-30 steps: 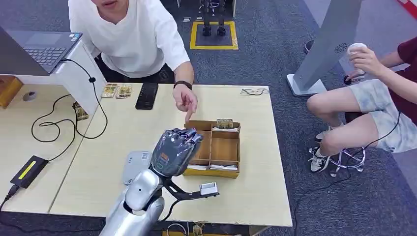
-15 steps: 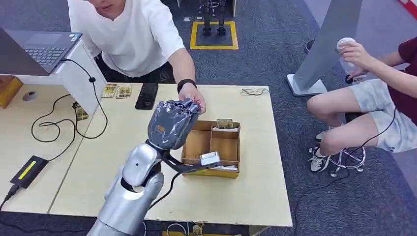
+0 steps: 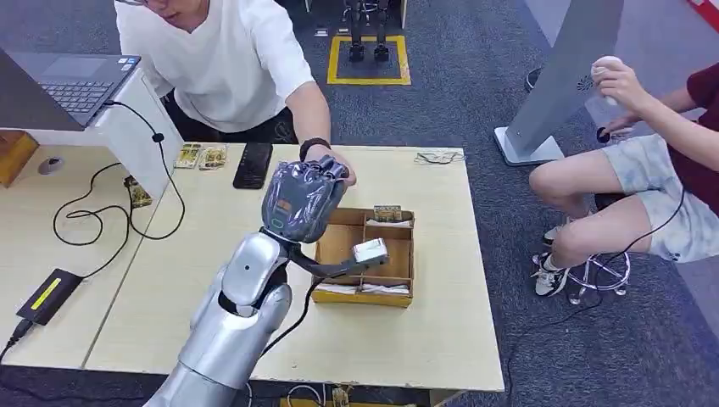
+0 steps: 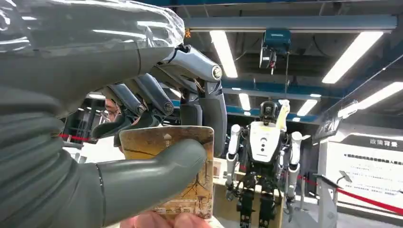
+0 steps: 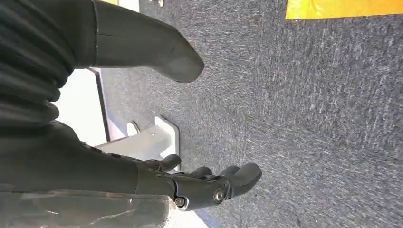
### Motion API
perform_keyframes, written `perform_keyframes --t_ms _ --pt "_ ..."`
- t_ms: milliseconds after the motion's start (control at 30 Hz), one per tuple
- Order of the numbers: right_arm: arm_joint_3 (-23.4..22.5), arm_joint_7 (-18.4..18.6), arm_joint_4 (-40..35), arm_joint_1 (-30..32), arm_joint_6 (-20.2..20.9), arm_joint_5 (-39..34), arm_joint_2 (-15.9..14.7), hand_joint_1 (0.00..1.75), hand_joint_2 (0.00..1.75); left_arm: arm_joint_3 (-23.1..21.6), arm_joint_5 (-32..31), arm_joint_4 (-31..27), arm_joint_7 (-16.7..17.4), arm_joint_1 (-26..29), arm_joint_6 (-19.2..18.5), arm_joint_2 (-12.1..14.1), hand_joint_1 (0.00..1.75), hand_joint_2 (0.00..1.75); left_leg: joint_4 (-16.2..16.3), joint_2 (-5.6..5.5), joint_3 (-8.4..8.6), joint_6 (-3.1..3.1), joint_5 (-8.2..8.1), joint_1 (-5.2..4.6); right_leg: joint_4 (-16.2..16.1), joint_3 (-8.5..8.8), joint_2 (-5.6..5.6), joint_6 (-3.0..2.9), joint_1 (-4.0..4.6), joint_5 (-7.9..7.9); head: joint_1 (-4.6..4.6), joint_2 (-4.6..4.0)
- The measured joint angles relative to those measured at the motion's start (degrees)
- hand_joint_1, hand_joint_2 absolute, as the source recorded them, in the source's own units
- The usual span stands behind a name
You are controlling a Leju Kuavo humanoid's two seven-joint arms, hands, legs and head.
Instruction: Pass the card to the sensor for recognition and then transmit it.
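card partly behind left hand thumb, print perhaps too blurred to read

The left robot hand is showing matt grey plastic under a glossy, crinkled clear film, while its arm is gleaming as smooth silver metal. The card is looking like smooth printed plastic in tan. The tabletop is appearing as pale matt wood, the divided tray near its middle as raw wood or cardboard, and the floor as rough grey carpet.

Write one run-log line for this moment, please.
left hand: holds card | person's hand: at card | right hand: empty, over carpet | phase: handover
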Motion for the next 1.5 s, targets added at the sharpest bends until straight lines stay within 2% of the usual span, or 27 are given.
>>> perform_keyframes --t_ms 33,400,1033,1233,1500 --pt "0.0 0.0 0.0 0.0 0.0 0.0 0.0 0.0 1.75 0.0 0.0 0.1 0.0 0.0 0.0 0.0 0.0 1.75 0.0 0.0 0.0 0.0 0.0 0.0 0.0 0.0 0.0 0.0 0.0 0.0 0.0 0.0" --pt "0.2 0.0 0.1 0.0 0.0 0.0 -0.1 0.0 1.75 -2.4 0.2 0.1 -0.7 0.0 0.7 -0.5 0.0 1.75 0.0 0.01 0.0 0.0 0.0 0.0 0.0 0.01 0.0 0.0 0.0 0.0 0.0 0.0" --pt "0.2 -0.2 0.6 0.0 -0.2 0.0 -0.6 0.0 1.75 -2.4 0.5 0.1 -0.7 0.2 1.1 -0.3 0.0 1.75 0.0 0.0 -0.01 0.0 0.0 0.0 0.0 0.02 0.0 0.0 0.0 0.0 0.0 0.0" --pt "-1.0 0.6 0.9 0.0 -0.1 0.0 -0.7 0.0 1.75 -2.2 8.3 -6.4 -1.1 5.3 1.9 0.7 0.0 1.75 0.0 0.0 -0.03 0.0 0.0 0.0 0.0 0.02 -0.01 0.0 0.0 -0.01 0.0 0.0" --pt "-4.0 1.3 -0.4 0.0 0.8 0.0 0.3 0.0 1.75 -2.2 8.3 -14.3 -1.8 11.3 2.3 1.7 0.0 1.75 0.0 -0.01 -0.04 0.0 0.0 0.0 0.0 0.02 -0.02 0.0 0.0 -0.01 0.02 0.0"
